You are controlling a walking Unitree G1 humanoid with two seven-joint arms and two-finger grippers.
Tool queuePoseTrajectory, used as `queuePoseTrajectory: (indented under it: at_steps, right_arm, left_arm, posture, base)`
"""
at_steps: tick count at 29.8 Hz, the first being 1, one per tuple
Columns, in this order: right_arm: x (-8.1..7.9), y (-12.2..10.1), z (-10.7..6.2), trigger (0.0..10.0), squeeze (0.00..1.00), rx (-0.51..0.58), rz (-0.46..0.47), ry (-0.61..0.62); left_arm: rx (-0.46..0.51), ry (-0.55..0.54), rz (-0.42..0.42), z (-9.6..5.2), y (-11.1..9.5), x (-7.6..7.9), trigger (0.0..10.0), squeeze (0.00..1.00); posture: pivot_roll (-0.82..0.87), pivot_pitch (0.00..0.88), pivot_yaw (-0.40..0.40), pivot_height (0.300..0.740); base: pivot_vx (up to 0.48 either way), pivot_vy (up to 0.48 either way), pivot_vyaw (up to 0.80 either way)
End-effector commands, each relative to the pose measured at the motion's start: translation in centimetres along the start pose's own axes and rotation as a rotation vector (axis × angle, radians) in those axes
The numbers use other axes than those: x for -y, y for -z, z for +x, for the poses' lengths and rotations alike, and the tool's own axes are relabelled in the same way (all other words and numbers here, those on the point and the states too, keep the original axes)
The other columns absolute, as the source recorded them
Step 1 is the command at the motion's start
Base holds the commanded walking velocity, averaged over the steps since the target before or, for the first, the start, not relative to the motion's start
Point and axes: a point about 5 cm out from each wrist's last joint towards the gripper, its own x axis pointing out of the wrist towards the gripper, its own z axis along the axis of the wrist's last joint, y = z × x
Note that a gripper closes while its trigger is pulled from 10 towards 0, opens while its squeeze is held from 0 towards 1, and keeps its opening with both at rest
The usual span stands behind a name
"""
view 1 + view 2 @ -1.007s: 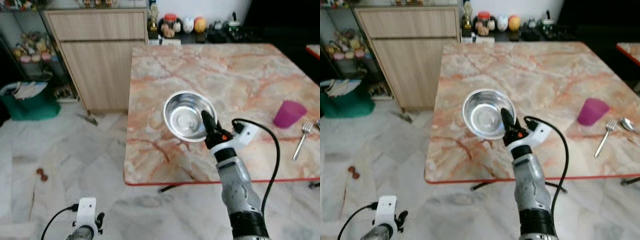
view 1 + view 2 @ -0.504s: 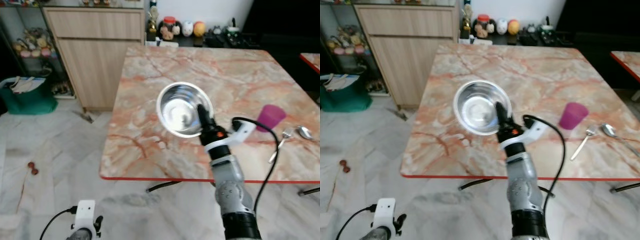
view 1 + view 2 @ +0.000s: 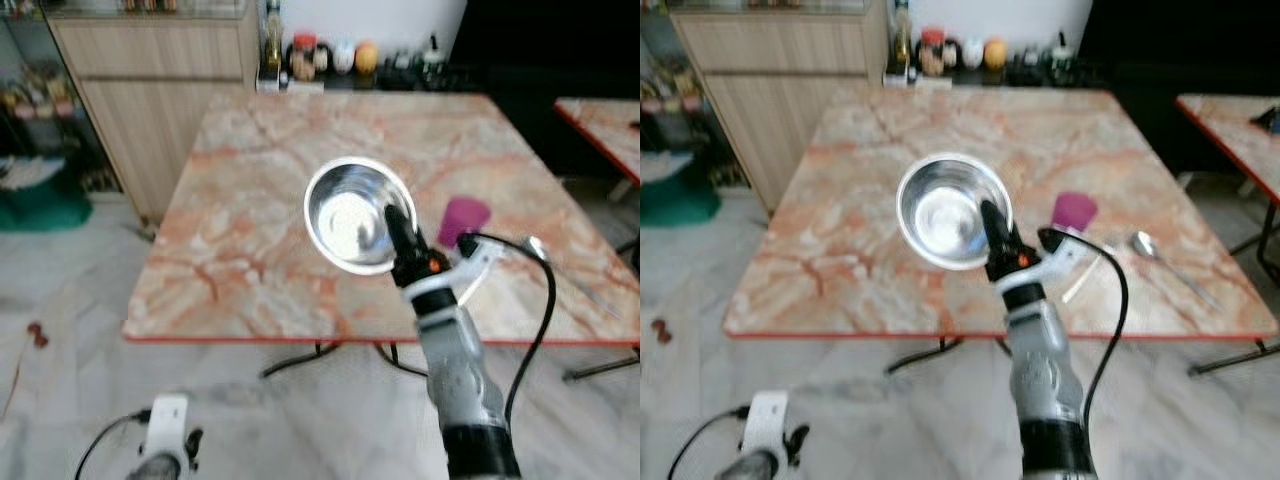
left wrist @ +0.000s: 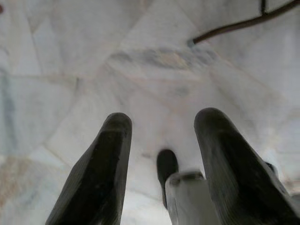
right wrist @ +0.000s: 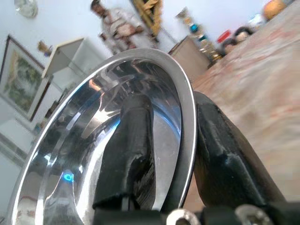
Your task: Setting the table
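Note:
My right gripper [image 3: 394, 224] is shut on the rim of a shiny steel bowl [image 3: 347, 214], one finger inside [image 5: 129, 145] and one outside. It holds the bowl tilted in the air over the front part of the marble table [image 3: 250, 200]. A purple cup [image 3: 464, 219] stands on the table just right of the gripper. A spoon [image 3: 1144, 243] lies further right, and a fork [image 3: 1078, 283] is partly hidden behind my wrist. My left gripper [image 4: 164, 118] hangs open low over the floor, holding nothing.
A wooden cabinet [image 3: 150, 70] stands beyond the table's left side. Jars and bottles [image 3: 320, 55] line the far edge. A second table [image 3: 600, 115] is at the right. A green bag [image 3: 40, 195] sits on the floor at left. A figurine [image 5: 114, 23] stands in the background.
The camera has shifted, so the table now sits further left in the picture. The bowl stays in my right gripper, now nearer the purple cup.

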Motion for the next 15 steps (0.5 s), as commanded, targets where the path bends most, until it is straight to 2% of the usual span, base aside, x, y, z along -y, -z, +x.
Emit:
queuePoseTrajectory:
  at_steps: [1,15]
  right_arm:
    - [-0.86,-0.59,0.49,10.0,0.0,0.028,0.0,-0.033]
    - [-1.06,-0.88,0.52,10.0,0.0,0.046,0.002,-0.03]
  left_arm:
    - [-0.015,-0.008,0.008,-0.06,0.27,-0.36,10.0,0.0]
    - [-0.013,-0.006,0.013,-0.03,0.14,-0.5,10.0,0.0]
  posture:
    - [-0.05,0.008,-0.018,0.74]
    - [-0.06,0.015,-0.007,0.74]
  base:
    - [0.0,-0.319,0.0]
    - [0.0,-0.315,0.0]
